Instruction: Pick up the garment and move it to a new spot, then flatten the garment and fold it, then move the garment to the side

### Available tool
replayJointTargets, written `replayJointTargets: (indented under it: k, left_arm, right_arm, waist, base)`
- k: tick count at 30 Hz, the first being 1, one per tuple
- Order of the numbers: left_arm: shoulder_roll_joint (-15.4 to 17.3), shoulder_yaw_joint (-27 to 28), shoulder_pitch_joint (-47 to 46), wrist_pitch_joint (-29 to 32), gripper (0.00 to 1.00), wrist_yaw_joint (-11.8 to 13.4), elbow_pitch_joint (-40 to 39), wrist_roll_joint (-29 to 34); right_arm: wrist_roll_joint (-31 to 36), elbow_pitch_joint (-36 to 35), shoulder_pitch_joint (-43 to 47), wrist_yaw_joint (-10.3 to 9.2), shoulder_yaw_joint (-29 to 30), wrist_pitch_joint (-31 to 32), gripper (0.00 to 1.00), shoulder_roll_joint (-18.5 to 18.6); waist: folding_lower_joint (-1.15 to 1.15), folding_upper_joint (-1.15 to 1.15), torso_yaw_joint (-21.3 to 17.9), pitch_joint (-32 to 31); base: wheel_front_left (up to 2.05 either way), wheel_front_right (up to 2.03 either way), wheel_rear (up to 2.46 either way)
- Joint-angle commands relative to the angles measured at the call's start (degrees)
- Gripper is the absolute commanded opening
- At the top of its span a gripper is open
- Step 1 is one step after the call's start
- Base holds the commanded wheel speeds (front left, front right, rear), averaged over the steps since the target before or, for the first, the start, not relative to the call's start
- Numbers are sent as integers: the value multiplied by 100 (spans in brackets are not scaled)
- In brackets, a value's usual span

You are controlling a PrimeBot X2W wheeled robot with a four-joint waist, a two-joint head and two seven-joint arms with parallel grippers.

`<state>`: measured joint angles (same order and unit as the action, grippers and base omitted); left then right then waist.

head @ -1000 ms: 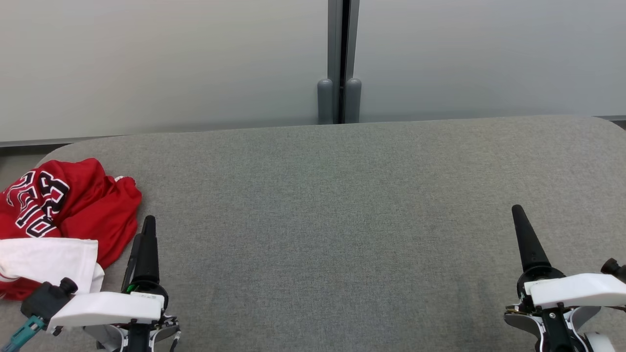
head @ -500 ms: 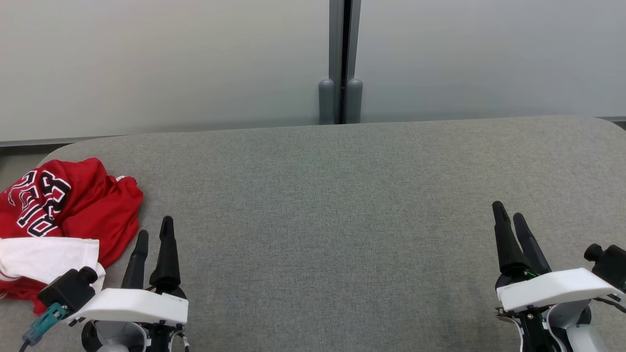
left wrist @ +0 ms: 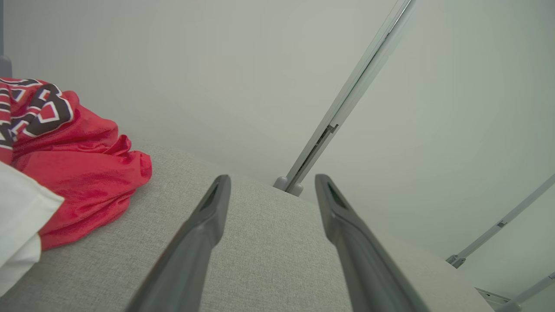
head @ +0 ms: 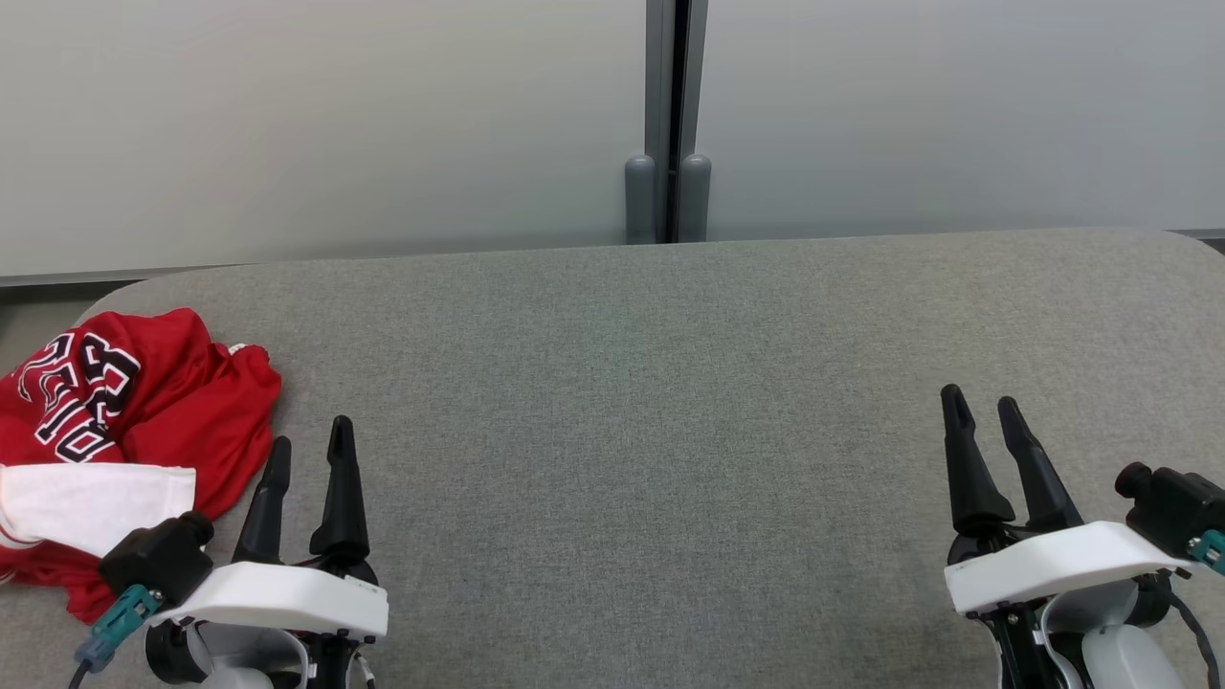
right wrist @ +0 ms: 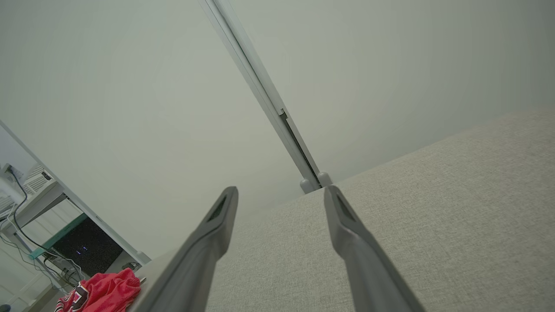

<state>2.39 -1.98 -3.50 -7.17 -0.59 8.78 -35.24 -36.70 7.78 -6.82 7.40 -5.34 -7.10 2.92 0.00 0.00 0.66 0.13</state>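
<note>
Grey woven fabric covers the broad tabletop point(head: 612, 431) across the lower two thirds of the head view, with its far corners rounded. Behind it stand pale frosted panels point(head: 335, 124), split at the top centre of the frame by a grey upright post point(head: 667, 115).

We see the garment, a red jersey point(head: 182, 411) with black-and-white lettering, bunched in a heap at the left edge of the frame, near the table's far left corner. A fold of white cloth point(head: 96, 502) lies over its near side; we cannot tell whether it belongs to the jersey or is a separate piece.

At the lower left, the left gripper point(head: 309, 433) points up the frame with its two dark fingers apart and nothing between them. It sits just right of the heap. In the left wrist view a strip of bare grey fabric separates the nearer finger from the red hem, so the two are close but not touching.

At the lower right, the right gripper point(head: 978, 396) also has its fingers spread and empty over bare tabletop, well apart from the jersey. In the right wrist view the heap shows small in the lower left corner, with a desk point(right wrist: 39, 195) trailing cables beyond it.
</note>
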Motion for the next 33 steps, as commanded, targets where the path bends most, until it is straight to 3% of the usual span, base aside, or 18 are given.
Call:
replayJointTargets:
  k: [1, 33]
  left_arm:
    - [40, -25, -139, -66, 100, 35, -92, 200]
    - [54, -263, -115, -505, 100, 231, -161, 1601]
  right_arm:
    - [223, -87, -132, 11, -20, -80, 100, 37]
    - [1747, -43, -243, 13, -304, -520, 100, 55]
  waist:
    - [0, 0, 4, 2]
    - [0, 0, 9, -20]
  base:
    - [0, 0, 0]
    - [0, 0, 0]
